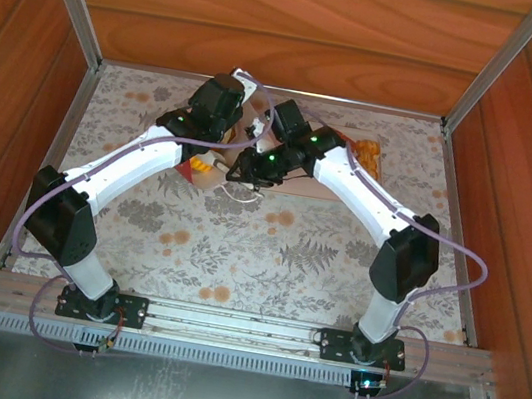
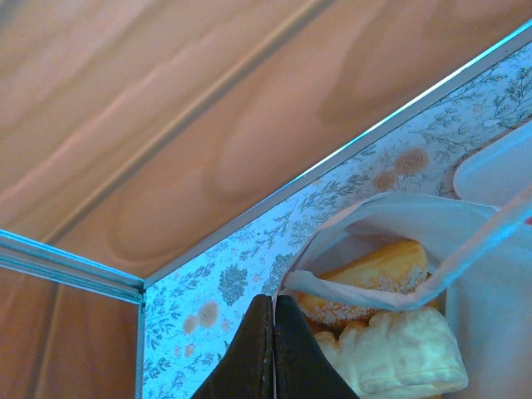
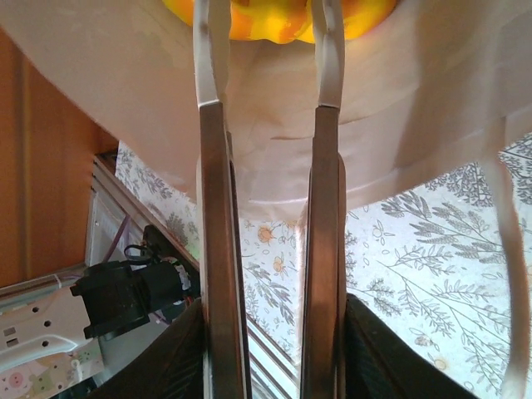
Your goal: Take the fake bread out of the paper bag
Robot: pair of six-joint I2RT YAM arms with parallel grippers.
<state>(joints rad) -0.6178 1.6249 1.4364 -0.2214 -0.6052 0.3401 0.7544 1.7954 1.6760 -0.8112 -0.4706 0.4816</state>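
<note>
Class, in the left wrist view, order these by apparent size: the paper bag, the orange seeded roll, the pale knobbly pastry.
1. paper bag
2= seeded roll and knobbly pastry: look alike; the bag's edge hides part of the roll, so unranked.

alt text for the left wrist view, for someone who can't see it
Open white paper bag holding a seeded bread roll and a pale knobbly pastry, dark fingers shut on its rim, on a floral table.

I see the paper bag, white and thin, its mouth open toward me. The fake bread sits inside: a golden roll with tiny seeds (or sugar) touching a pale knobbly piece. An orange-yellow piece shows past the bag's white paper.
</note>
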